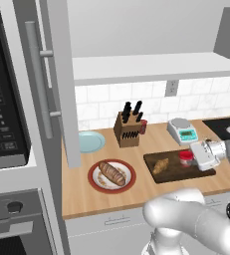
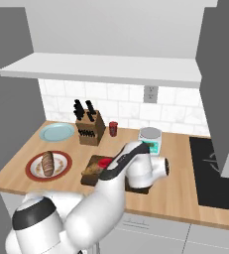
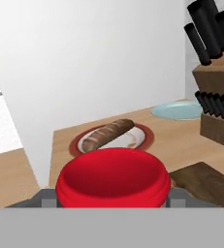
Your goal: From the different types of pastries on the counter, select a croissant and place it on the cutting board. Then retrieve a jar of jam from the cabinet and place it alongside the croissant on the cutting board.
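- Kitchen counter (image 1: pixel 151 187) scene, with the cutting board (image 1: pixel 178 174) as my landmark.
- Croissant (image 1: pixel 161 165) already lies on the board's left half, so that part looks done.
- Jar of jam (image 1: pixel 186 158) sits at the board, right of the croissant, with the gripper (image 1: pixel 192 158) clamped around it.
- Only letting go seems left, I'd say.

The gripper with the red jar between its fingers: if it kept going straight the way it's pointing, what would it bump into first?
Probably the red-rimmed plate carrying the long loaf, which lies straight ahead beyond the jar of jam in the gripper. Depth is unclear; aimed higher, it would meet the open cabinet door behind instead.
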